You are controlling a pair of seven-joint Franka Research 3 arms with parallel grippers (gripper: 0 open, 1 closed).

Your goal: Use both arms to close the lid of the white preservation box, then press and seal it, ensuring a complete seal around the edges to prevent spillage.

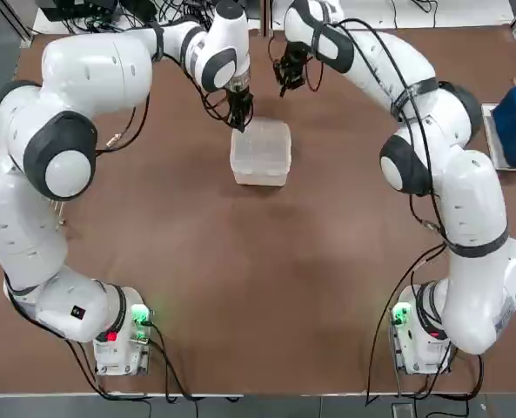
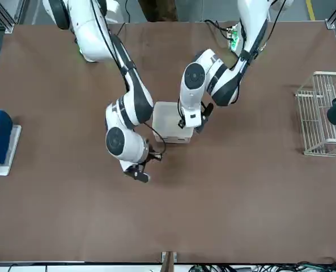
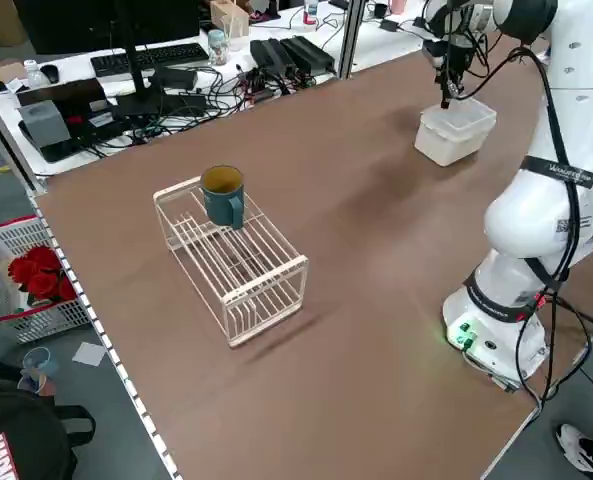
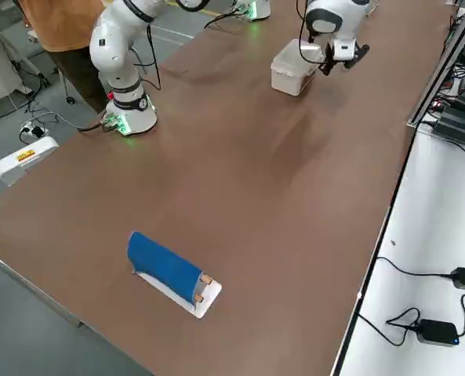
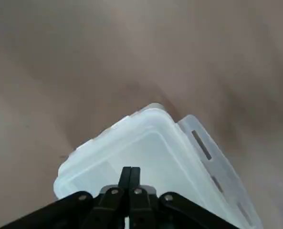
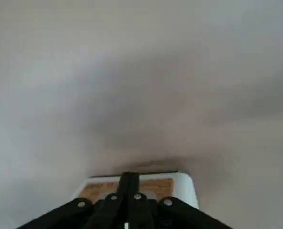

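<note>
One translucent, rounded plastic box.

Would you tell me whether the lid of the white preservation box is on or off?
On: the white lid covers the box's top, though whether its edges are sealed, I cannot tell.

Counted two arms near one white box. Left of it, one rack, one mug; right, one blue pad.
</note>
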